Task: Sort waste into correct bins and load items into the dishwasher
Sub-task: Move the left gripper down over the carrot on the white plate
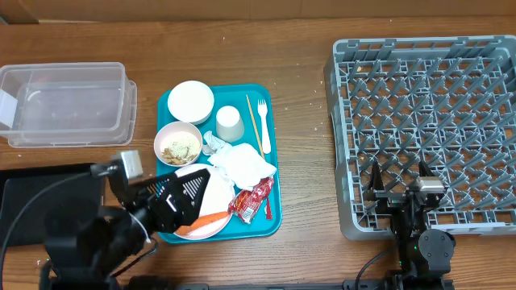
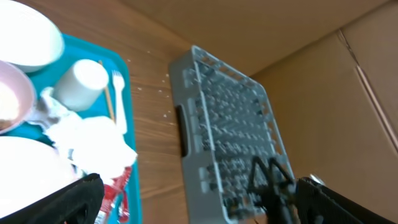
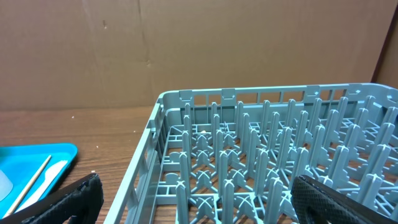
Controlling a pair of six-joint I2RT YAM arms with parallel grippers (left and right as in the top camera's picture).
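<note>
Left pincer [image 1: 196, 201] wide open, empty, right pincer [image 1: 399, 187] wide open, empty

Wooden table [image 1: 306, 121] carrying everything, clear plastic tub [image 1: 64, 103] sitting far left, black tray [image 1: 18, 201] lying beside it at the left edge, teal serving tray [image 1: 238, 94] resting mid-table, grey dish rack [image 1: 339, 121] standing right.

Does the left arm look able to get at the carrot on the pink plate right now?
Probably yes. The left gripper hangs open above the pink plate, and the carrot lies uncovered at its near edge, the red wrapper only beside it.
</note>
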